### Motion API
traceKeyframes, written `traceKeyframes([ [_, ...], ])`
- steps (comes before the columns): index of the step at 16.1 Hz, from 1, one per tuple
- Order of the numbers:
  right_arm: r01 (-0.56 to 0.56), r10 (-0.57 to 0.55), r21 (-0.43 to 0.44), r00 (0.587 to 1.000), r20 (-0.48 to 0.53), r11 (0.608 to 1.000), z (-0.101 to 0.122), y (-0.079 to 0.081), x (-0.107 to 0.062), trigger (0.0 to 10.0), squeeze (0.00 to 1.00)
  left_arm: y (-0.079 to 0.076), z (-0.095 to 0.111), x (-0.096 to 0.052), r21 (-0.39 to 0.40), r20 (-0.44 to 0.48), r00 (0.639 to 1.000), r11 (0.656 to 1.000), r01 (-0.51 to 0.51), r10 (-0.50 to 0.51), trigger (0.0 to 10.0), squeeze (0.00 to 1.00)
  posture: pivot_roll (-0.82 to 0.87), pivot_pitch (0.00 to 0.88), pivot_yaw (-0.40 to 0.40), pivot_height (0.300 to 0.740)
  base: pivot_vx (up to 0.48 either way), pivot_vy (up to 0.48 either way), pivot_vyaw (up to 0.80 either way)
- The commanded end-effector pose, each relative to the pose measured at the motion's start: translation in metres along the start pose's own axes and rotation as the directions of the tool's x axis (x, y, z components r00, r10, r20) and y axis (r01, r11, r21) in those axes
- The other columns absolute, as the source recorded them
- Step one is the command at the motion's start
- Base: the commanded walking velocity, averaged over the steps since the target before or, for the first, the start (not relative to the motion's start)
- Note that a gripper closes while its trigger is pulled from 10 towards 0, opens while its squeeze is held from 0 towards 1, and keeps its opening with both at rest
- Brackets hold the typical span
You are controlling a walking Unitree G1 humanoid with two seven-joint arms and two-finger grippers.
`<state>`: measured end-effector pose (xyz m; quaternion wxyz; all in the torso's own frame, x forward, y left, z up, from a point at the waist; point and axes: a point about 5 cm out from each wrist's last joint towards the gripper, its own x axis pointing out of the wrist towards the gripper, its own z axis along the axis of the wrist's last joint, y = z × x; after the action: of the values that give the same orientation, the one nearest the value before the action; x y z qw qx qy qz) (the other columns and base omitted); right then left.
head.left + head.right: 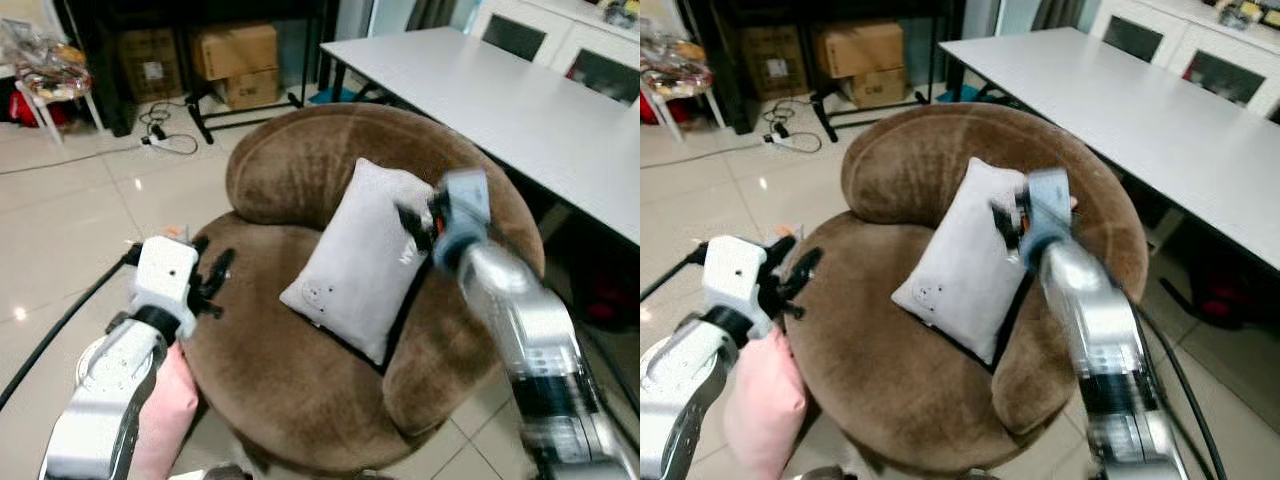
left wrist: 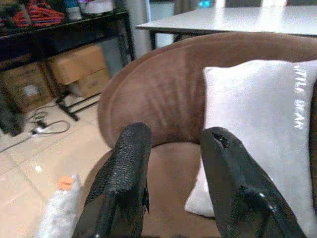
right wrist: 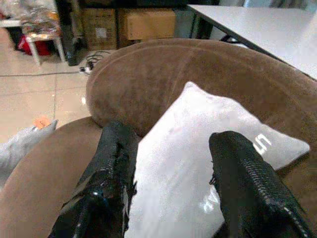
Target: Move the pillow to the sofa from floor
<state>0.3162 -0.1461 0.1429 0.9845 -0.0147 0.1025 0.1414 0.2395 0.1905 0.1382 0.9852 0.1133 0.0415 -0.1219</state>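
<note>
A pale grey pillow point(image 1: 365, 260) with small white lettering lies tilted on the round brown sofa point(image 1: 290, 170), leaning against its right arm. My right gripper point(image 1: 412, 228) hovers at the pillow's upper right corner. In the right wrist view its fingers point(image 3: 116, 168) stand apart over the pillow point(image 3: 183, 148), holding nothing. My left gripper point(image 1: 212, 278) is at the sofa's left edge, open and empty, pointing across the seat toward the pillow point(image 2: 267, 129).
A pink pillow point(image 1: 165, 420) rests on the tiled floor under my left arm, and a grey cushion point(image 3: 20, 146) lies left of the sofa. A long white table point(image 1: 520, 100) stands close on the right. Cardboard boxes point(image 1: 235, 50) and cables point(image 1: 165, 135) are behind.
</note>
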Motion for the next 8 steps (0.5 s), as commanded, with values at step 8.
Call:
traceKeyframes([
  [8, 0.069, -0.071, 0.150, 0.997, 0.010, 0.986, -0.008, 0.019, -0.033, 10.0, 0.00, 0.003, -0.006, -0.020, -0.010, -0.018, 0.999, 0.999, -0.035, 0.035, 10.0, 0.00, 0.01, 0.000, -0.077, 0.740, 0.000, 0.000, 0.00],
])
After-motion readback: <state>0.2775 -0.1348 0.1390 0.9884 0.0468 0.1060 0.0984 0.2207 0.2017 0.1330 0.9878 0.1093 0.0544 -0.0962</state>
